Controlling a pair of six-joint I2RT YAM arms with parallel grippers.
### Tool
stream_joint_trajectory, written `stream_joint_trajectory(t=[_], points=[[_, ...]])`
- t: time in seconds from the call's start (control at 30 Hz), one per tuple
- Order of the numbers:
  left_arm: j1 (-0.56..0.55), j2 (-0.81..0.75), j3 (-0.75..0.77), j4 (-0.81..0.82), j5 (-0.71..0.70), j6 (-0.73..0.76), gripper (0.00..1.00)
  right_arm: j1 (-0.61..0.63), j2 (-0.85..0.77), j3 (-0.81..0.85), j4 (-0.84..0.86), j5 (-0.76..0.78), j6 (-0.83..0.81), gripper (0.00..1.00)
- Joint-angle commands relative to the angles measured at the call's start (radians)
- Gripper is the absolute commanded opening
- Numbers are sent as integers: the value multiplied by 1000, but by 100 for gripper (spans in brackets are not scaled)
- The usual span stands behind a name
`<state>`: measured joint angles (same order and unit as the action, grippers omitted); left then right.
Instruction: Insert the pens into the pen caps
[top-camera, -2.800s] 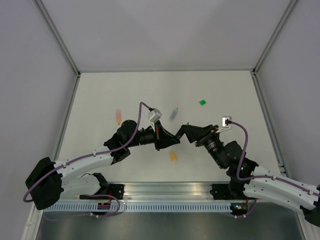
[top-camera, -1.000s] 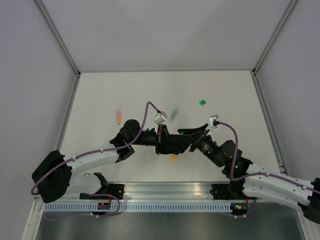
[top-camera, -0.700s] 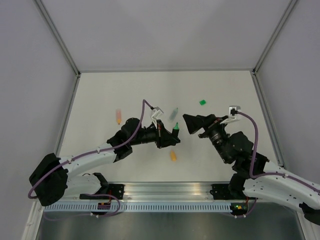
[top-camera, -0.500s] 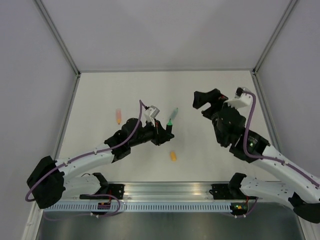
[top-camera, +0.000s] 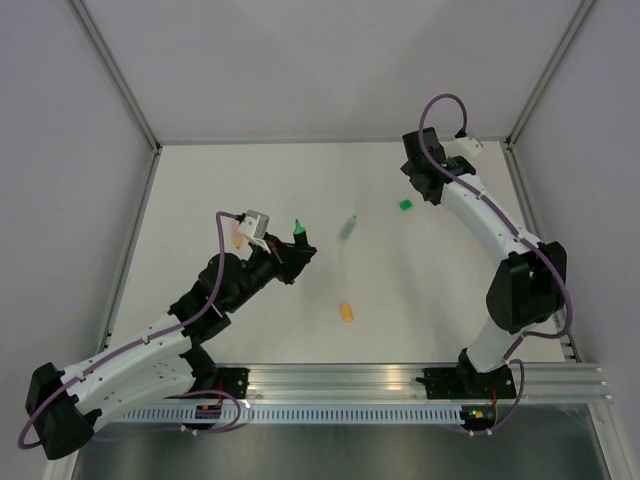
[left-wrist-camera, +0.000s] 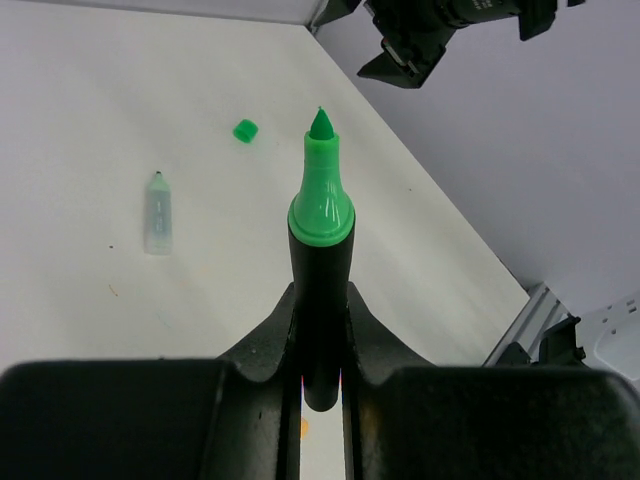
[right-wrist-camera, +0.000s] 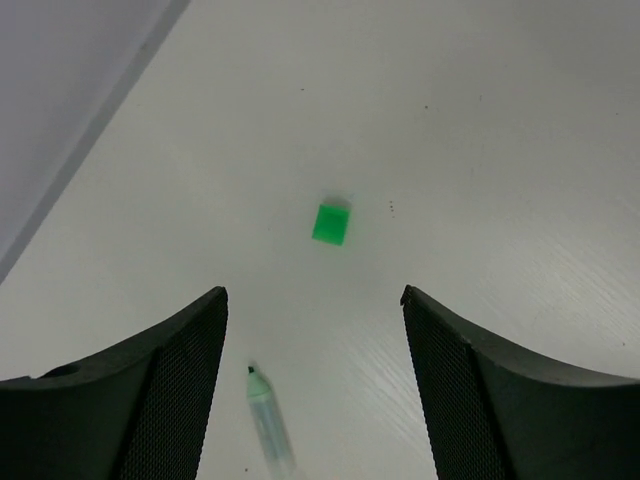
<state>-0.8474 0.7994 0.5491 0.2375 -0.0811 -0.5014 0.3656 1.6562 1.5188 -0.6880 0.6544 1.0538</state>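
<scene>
My left gripper (top-camera: 287, 256) is shut on a black pen (left-wrist-camera: 320, 255) whose bare green tip (top-camera: 297, 231) points up and away. The bright green pen cap (top-camera: 405, 205) lies at the back right, also seen as the green cap (right-wrist-camera: 331, 223) and the green cap (left-wrist-camera: 245, 130). My right gripper (top-camera: 422, 188) hovers over it, open and holding nothing, fingers (right-wrist-camera: 170, 400) spread to either side below the cap. An orange-yellow cap (top-camera: 346, 313) lies in the middle near the front. A pink-orange pen (top-camera: 237, 238) lies at the left, partly hidden by my left wrist.
A pale translucent marker with a green tip (top-camera: 347, 228) lies between the two grippers, also seen as the pale marker (right-wrist-camera: 268, 425) and the pale marker (left-wrist-camera: 157, 212). Grey walls enclose the white table (top-camera: 200, 180) on three sides. A metal rail (top-camera: 340, 385) runs along the front.
The two grippers, together at the centre a second ago, have parted. My right arm swung to the back right and stands open. My left gripper drew back left, still holding the black pen.
</scene>
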Motion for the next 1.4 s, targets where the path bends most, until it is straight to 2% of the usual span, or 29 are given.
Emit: stream_joint_trajectory(t=[0.0, 0.2, 0.4, 0.8, 1.37], points=[[1, -3, -9, -10, -54, 24, 2, -68, 100, 84, -81, -131, 51, 76], [2, -2, -8, -15, -49, 27, 2, -146, 318, 187, -82, -298, 26, 66], [1, 3, -5, -17, -55, 31, 2, -155, 464, 279, -120, -317, 18, 63], [1, 12, 0, -18, -52, 34, 2, -166, 597, 366, -145, -331, 17, 62], [1, -2, -2, -21, -48, 34, 2, -174, 680, 422, -165, -355, 12, 61]])
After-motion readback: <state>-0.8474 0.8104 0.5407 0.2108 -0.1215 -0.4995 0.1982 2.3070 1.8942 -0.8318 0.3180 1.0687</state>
